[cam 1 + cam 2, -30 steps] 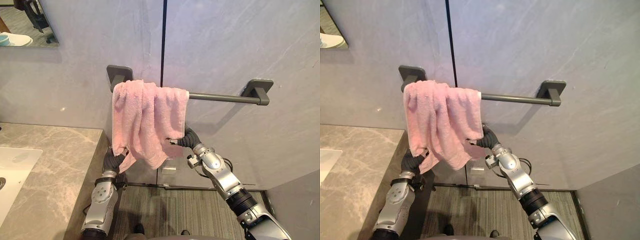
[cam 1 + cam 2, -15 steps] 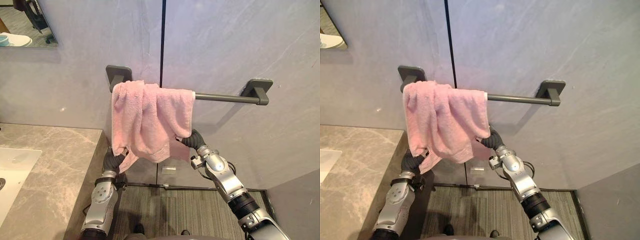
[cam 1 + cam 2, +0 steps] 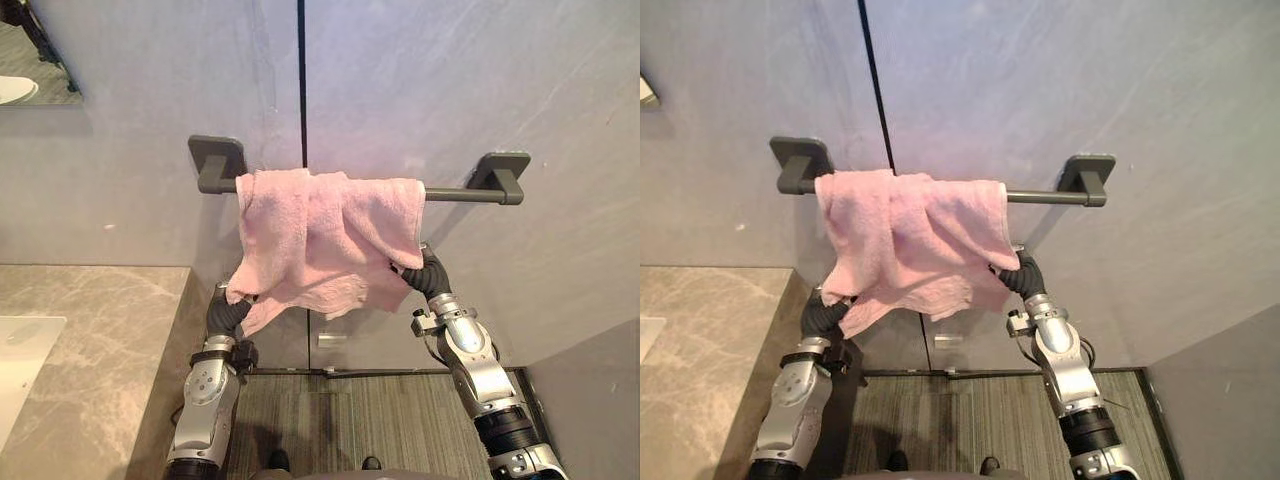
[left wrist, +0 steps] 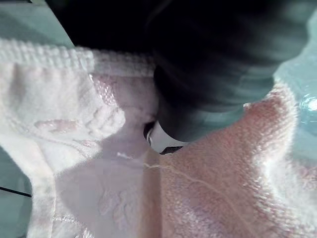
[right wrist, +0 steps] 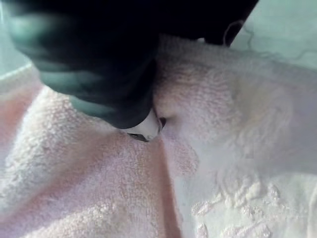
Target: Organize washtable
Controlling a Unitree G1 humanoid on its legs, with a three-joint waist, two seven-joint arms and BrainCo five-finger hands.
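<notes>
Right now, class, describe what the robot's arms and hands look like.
The left arm and right arm are silver-grey rounded metal segments. The left hand and right hand wear dark ribbed covers over back and wrist.

grey stone-look wall point(image 3: 460, 90) ahead, smooth panels, and there's a thin dark seam point(image 3: 302, 90) running straight down between them. corner of a mirror point(image 3: 35, 65) up at the left. marble-look counter point(image 3: 100, 330) low on the left, white basin point(image 3: 20, 350) sunk in it. striped grey floor point(image 3: 340, 420) below, soft even light.
</notes>
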